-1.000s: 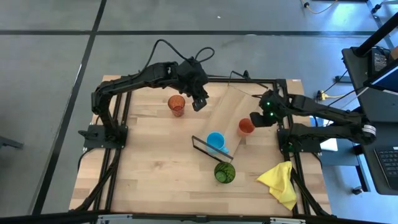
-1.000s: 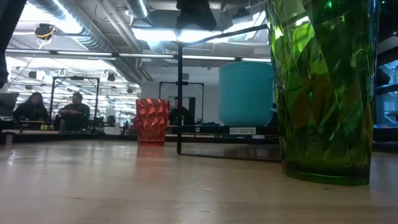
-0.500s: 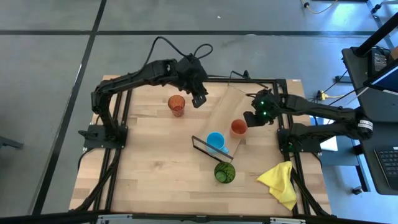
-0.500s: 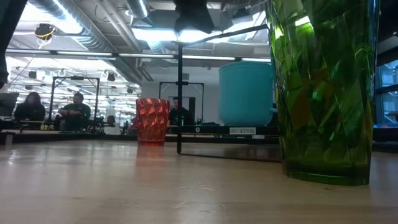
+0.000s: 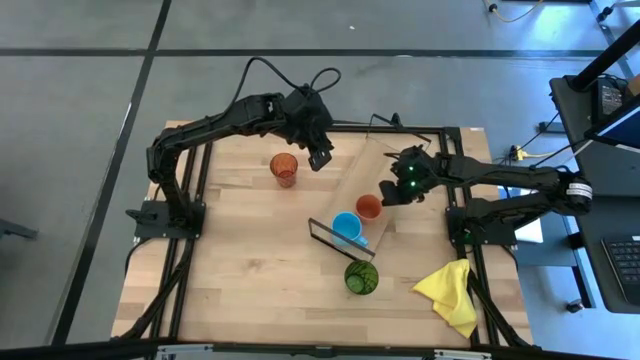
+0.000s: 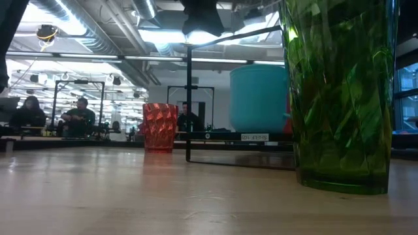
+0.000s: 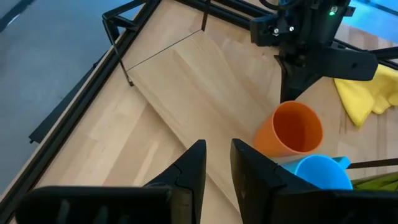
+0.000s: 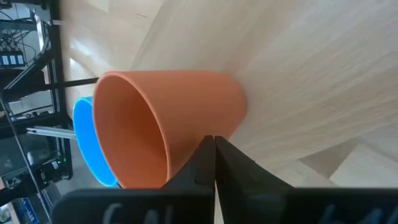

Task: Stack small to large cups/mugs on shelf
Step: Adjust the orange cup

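Small orange cup [image 5: 368, 207] upright, mouth up, shut right pincer [image 5: 392, 193] against its side, beside blue mug [image 5: 346, 226] on shelf [image 5: 362, 170].

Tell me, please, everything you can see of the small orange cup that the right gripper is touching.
The small orange cup looks like smooth opaque plastic, tapered, without a handle, and empty inside. The right gripper is shut against its side, both fingers outside the wall. It stands mouth up over the light-wood shelf, right beside the light-blue mug; whether it touches the mug or rests on the plank cannot be told.
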Motion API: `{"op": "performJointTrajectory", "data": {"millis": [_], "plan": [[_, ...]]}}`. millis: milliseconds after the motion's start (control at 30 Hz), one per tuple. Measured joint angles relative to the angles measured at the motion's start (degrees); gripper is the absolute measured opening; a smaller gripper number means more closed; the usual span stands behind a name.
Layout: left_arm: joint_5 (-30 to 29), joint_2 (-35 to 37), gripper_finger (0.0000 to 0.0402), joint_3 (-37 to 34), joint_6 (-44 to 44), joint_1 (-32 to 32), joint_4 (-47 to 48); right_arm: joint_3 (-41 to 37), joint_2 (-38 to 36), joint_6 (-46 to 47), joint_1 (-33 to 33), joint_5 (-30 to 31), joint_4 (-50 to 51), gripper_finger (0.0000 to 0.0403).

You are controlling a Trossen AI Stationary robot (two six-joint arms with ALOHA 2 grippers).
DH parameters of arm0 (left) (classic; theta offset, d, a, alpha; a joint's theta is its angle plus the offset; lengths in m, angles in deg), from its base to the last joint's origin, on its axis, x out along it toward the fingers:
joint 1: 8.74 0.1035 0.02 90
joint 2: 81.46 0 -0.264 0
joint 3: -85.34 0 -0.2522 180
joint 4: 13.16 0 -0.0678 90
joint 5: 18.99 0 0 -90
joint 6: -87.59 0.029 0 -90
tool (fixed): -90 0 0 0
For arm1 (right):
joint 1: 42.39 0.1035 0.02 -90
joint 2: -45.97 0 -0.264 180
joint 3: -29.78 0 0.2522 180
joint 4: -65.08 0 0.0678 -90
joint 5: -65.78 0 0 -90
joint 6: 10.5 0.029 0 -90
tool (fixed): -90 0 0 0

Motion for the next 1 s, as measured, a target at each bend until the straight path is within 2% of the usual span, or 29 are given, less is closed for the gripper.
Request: {"op": "performJointTrajectory", "data": {"millis": [200, 500, 667, 1000], "plan": [[0.0, 0.0, 0.0068, 0.0, 1.3, 0.0, 0.3, 0.0, 0.1, 0.0, 0.0, 0.1, -0.2, 0.0004], [0.3, 0.0, 0.0068, 0.0, 1.8, 0.0, 0.6, 0.0, 0.1, -0.9, 0.0, -5.3, 3.9, 0.0004], [0.3, 0.0, 0.0068, 0.0, 2.7, 0.0, 1.7, 0.0, 0.1, 0.2, 1.4, -8.0, 1.1, 0.0005], [0.3, 0.0, 0.0068, 0.0, 3.0, 0.0, 1.6, 0.0, 0.2, 3.5, 5.9, -7.0, -1.2, 0.0005]]}}
